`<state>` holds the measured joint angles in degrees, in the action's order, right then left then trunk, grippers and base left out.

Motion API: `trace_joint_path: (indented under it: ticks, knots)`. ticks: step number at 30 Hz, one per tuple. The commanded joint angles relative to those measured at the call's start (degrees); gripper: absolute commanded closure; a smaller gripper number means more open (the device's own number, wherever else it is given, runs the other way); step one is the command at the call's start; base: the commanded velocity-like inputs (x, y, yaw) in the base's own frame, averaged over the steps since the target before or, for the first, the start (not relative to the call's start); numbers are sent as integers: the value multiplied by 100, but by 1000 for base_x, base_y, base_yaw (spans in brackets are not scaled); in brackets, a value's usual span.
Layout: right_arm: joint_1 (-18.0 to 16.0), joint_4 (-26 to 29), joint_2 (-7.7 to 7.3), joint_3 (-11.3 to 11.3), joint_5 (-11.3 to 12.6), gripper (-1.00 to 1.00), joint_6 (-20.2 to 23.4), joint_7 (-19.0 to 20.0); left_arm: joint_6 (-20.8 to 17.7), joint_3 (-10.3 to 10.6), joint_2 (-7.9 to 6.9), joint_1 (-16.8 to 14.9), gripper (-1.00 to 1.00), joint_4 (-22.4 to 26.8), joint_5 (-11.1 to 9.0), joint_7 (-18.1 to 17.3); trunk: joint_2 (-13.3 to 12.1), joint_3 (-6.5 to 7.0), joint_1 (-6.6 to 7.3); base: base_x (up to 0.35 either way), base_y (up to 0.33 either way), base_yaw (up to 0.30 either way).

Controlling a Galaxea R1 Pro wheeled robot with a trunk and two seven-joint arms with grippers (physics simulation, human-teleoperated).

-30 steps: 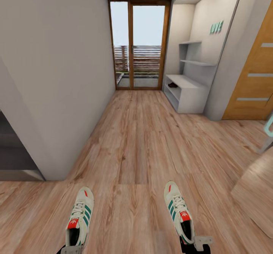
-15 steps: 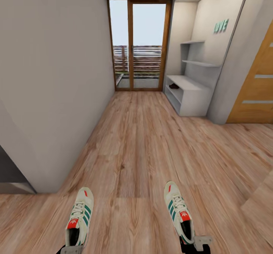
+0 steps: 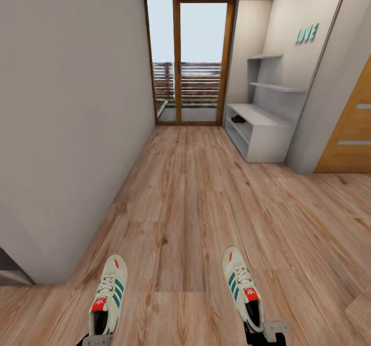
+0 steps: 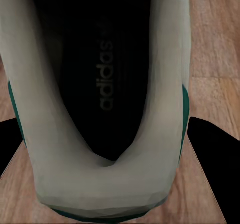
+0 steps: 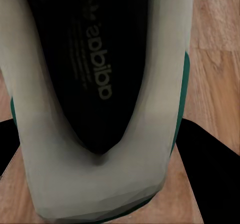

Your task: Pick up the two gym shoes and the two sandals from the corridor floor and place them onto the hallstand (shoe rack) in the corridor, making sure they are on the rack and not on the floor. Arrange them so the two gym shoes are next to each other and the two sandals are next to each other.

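The corridor floor (image 3: 190, 191) is stretching ahead in the head view toward a glazed balcony door (image 3: 186, 60) at its far end. A plain wall (image 3: 67, 103) is running along the left side. On the right, the hallstand (image 3: 260, 132) is sitting against the far part of the right wall, with white wall shelves (image 3: 273, 72) above it and green letters (image 3: 307, 33) higher up. A small dark item, probably a sandal (image 3: 238, 119), is lying on the hallstand's inner shelf, under the top, near its far end; it is too small to tell more. A wooden door (image 3: 350, 129) is showing at the right edge.

At the bottom of the head view two gym shoes are pointing toes forward, well apart. The left gripper (image 3: 98, 340) is holding the left shoe (image 3: 108, 297) by its heel, and the right gripper (image 3: 265, 333) is holding the right shoe (image 3: 243, 286) the same way. In the wrist views, dark fingers (image 4: 210, 159) are pressing either side of the left shoe's (image 4: 100, 184) heel, and fingers (image 5: 210, 159) are likewise clamping the right shoe (image 5: 100, 184).
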<state>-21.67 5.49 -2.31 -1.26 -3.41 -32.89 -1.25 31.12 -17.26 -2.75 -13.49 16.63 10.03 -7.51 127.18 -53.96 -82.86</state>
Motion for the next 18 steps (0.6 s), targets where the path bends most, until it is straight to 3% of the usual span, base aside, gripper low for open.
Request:
trace_joint_path:
  ticks: [1,18]
  knots:
    - [-4,-4,-1,-15,-37,100,-16,-14,19,-51,3,-5,100,-4,52,-31,2,-5,-2,339,0,0]
    - [-4,-4,-6,-24,-37,100,-16,-16,17,-57,3,-5,100,-7,52,-31,2,-5,-2,339,0,0]
